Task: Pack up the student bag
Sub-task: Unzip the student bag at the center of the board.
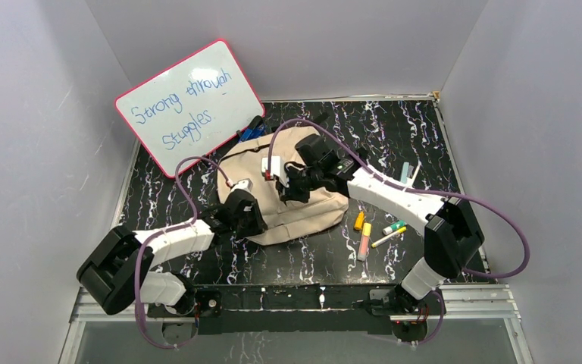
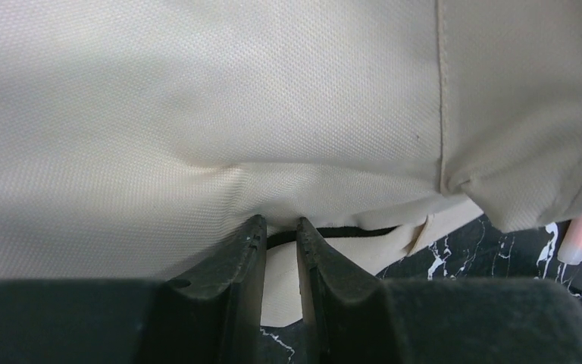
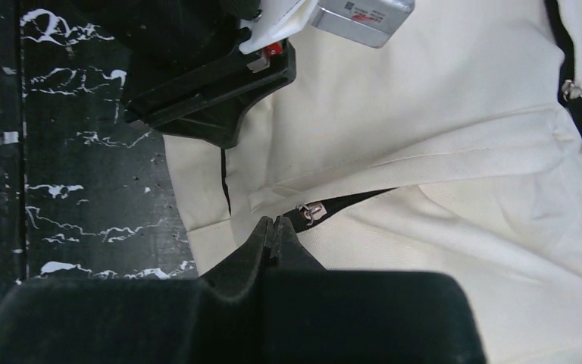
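Beige student bag, left tool pinching

Bright, even light, soft shadows; wrist views slightly washed-out, near foreground blurred.

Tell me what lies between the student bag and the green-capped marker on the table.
A short orange marker lies between the student bag and the green-capped marker, near the bag's edge; the top external view shows it.
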